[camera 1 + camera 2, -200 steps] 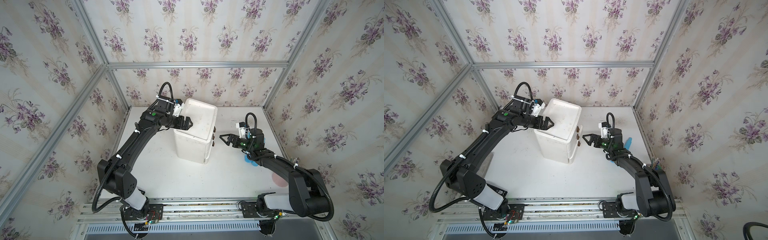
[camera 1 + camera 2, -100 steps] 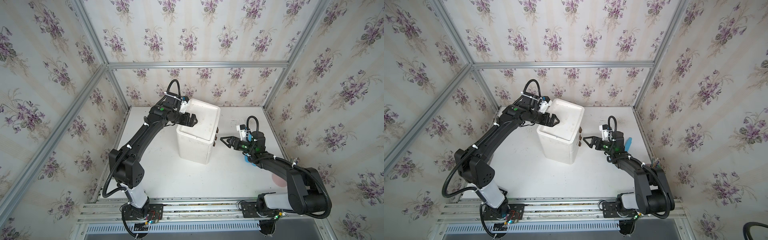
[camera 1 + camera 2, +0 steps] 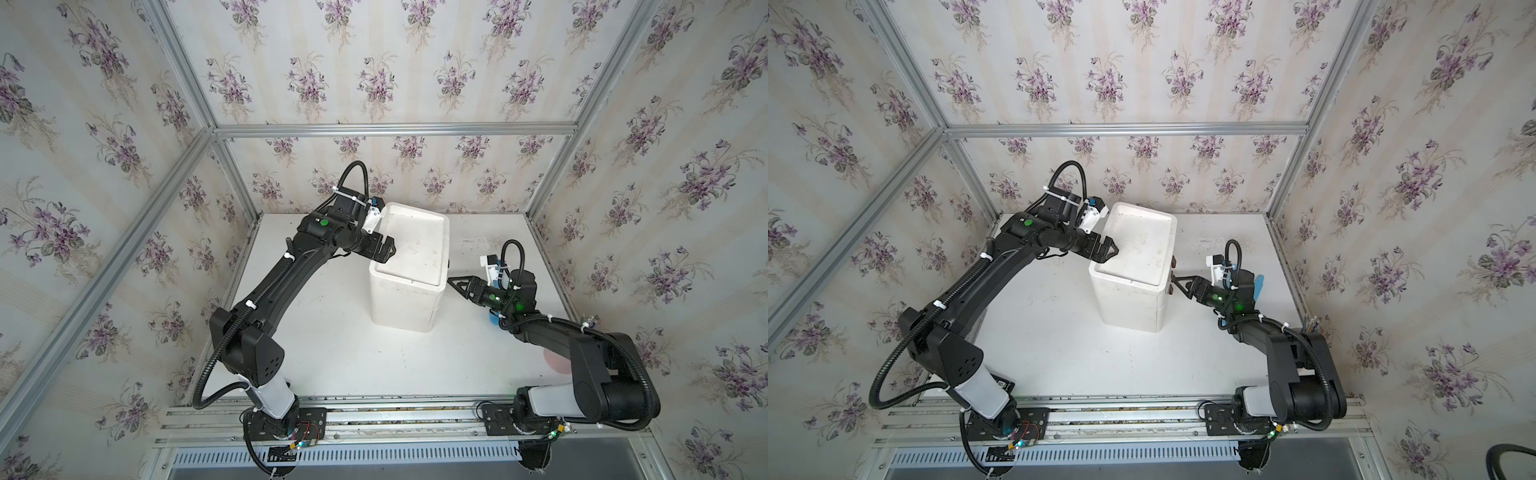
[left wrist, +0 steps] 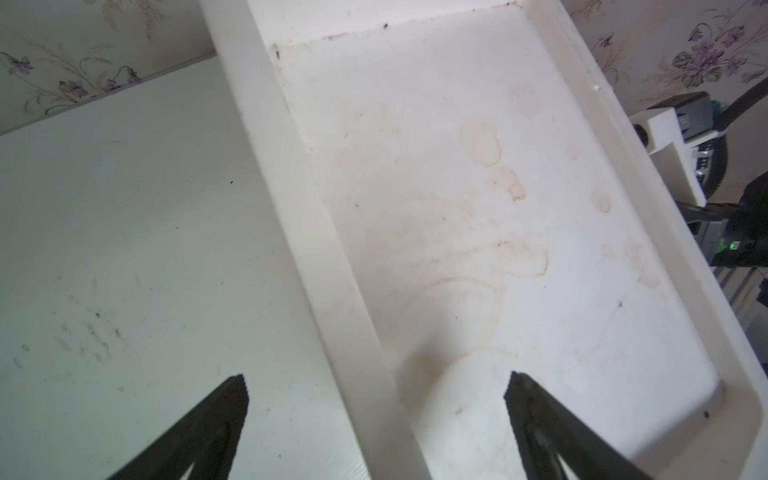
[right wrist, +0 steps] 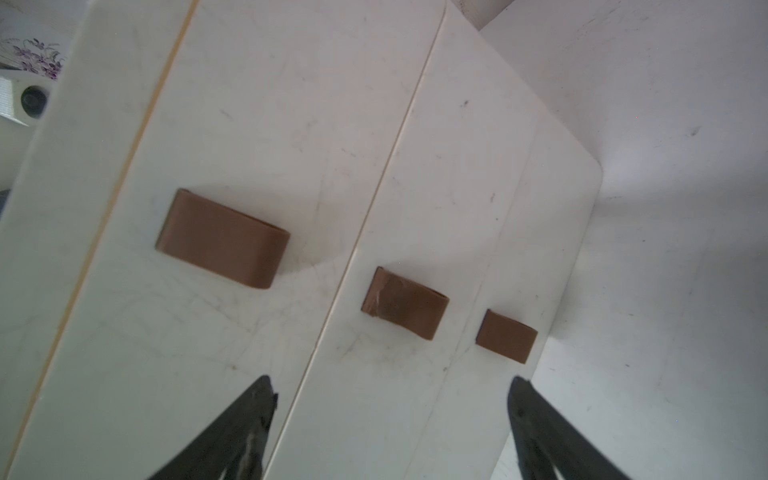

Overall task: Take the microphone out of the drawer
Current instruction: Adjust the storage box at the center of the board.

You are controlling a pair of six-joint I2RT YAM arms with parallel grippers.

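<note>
Floral-papered enclosure, white counter [image 3: 332, 345], one white three-drawer unit [image 3: 409, 299] standing mid-surface; all three fronts look shut flush, so the microphone isn't visible anywhere, presumably inside one of them, can't tell which. Left end effector [image 3: 388, 251] is spread wide at the unit's top, fingers either side of the raised rim [image 4: 316, 232], gripping nothing; contact with the rim can't be confirmed. Right end effector [image 5: 390, 382] is released too, jaws apart and empty, facing the drawer fronts just short of the brown tab handles: top handle [image 5: 222, 239], middle handle [image 5: 405, 301], bottom handle [image 5: 507, 334]. My read on handling: the unit looks like light plastic and will likely skid on the counter when a drawer is pulled, so bracing at the rim makes sense. The tabs look stiff and shallow, so pinch across the flat faces and pull straight out. The mic is probably rigid, fairly light, head-heavy, with a smooth barrel that rolls, so take it across the barrel near its middle, clear of the grille, with a firm closure since it may slip
</note>
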